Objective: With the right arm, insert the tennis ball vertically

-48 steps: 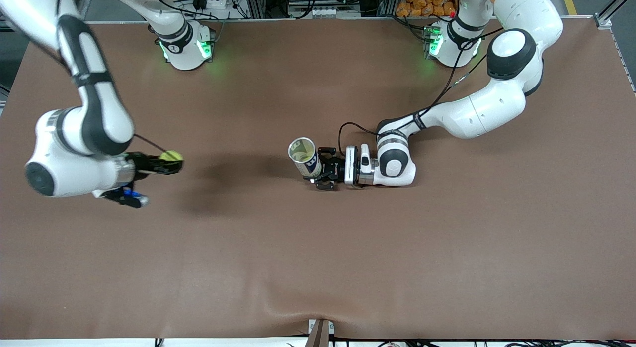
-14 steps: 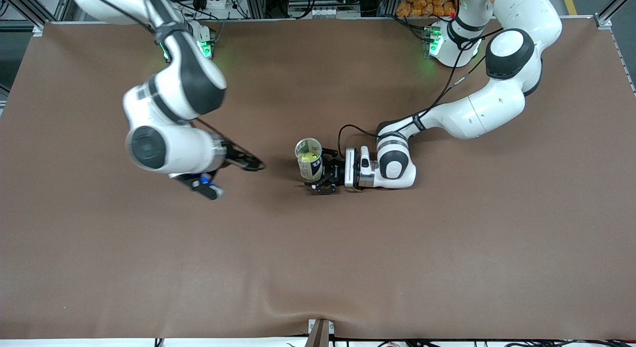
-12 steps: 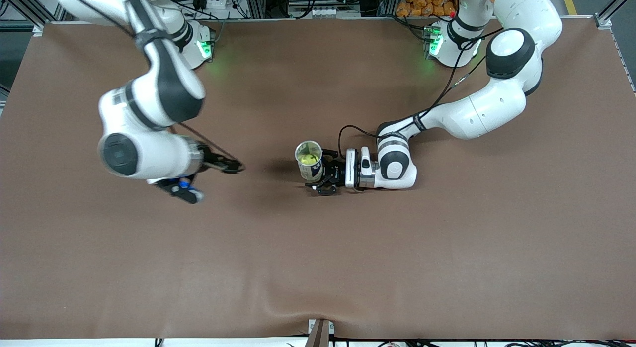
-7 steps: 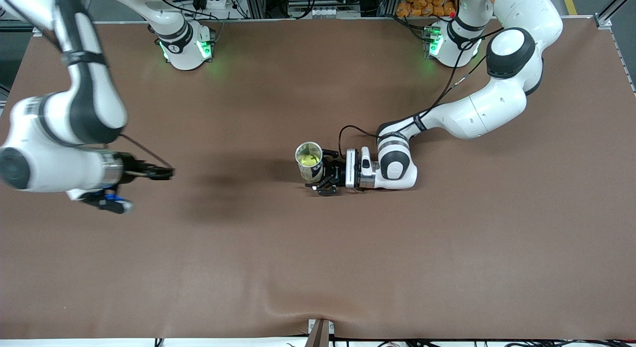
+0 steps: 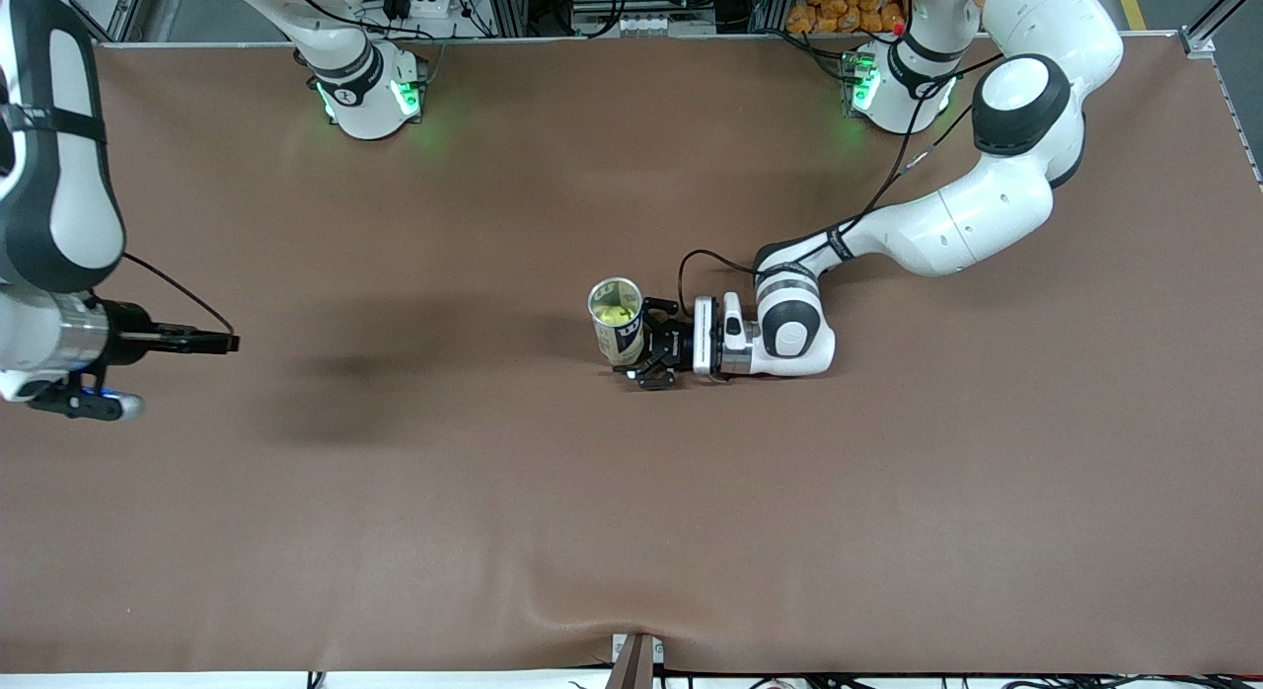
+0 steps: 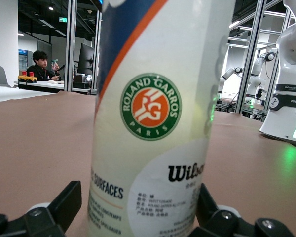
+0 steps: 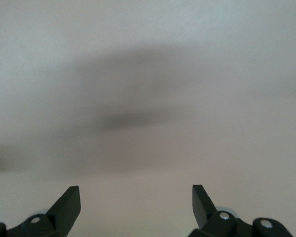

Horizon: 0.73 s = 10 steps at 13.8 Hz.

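The brown mat [image 5: 631,531] is being stretched over the whole table, buckled at its nearest edge; racks and cables are being shown along the top. At the middle, the can [image 5: 616,321] is being kept upright, the ball [image 5: 614,315] lying inside. The left gripper [image 5: 655,351] is being held at the can's 3 o'clock, fingers [image 6: 64,205] spread, flanking its base. The right gripper [image 5: 219,343], open and empty, is being held over the mat toward 9 o'clock, well apart from the can.

A big brown surface [image 5: 631,531] fills the room's middle. Metal frames [image 6: 250,59] and ceiling lights stand around, and a person [image 6: 41,64] sits at a white desk [image 6: 10,92].
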Motion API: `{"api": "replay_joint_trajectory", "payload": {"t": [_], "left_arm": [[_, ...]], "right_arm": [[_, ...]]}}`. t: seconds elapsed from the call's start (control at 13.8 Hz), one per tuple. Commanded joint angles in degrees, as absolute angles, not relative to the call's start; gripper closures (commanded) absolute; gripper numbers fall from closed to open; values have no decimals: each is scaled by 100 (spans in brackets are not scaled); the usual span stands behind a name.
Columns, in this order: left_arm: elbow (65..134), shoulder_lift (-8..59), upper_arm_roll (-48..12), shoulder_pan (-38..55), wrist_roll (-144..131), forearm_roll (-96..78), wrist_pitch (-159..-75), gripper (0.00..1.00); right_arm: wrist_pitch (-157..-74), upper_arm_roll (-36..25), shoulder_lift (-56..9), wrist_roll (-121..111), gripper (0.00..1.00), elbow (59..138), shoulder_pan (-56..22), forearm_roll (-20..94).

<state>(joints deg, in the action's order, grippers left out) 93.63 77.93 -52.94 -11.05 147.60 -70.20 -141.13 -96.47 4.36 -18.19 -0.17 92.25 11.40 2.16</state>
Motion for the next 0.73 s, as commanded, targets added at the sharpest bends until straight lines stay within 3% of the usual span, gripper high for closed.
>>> {"api": "replay_joint_trajectory", "payload": {"t": [0.0,0.07,0.29,0.65], "left_arm": [[9808,7479,-5212,-1335,14792,-7172,-13992,0],[9887,7445,-5212,-1397,14818,-7163,-13983,0],[10221,7234,-5212,-1590,14827,-7163,-13983,0],[10889,6427,-5203,-2108,14713,-7154,-13992,0]], "right_arm": [[-9904,439,-1214,-306,0,9554,1072,-253],[-10062,361,-969,-429,0,9623,959,-290],[-10248,-630,-327,-422,0,9800,-24,-281],[-9652,-624,193,-142,0,9642,-193,-114]]}}
